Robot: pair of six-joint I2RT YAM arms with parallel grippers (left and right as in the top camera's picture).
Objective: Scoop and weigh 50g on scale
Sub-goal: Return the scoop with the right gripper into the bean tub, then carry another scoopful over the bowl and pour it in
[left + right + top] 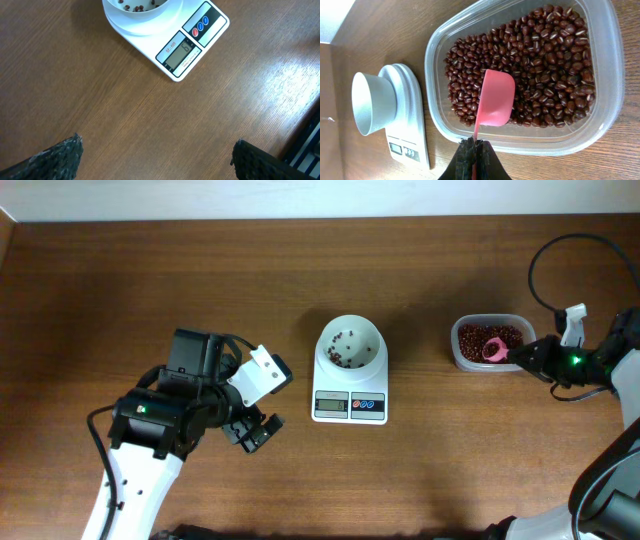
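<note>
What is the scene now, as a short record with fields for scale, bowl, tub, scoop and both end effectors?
scale: white, in the middle of the table
bowl: white, on the scale, few red beans inside
tub: clear, right of the scale, holds many beans
scoop: pink, in the tub over the beans
right end effector: shut on the scoop handle
left end effector: open, empty, above bare table beside the scale

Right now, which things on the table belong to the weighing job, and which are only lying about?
Job:
scale
bowl on it
tub of beans
pink scoop in the tub
right gripper, shut on the scoop's handle

Lying about:
nothing loose visible
only the left gripper, open and empty
</note>
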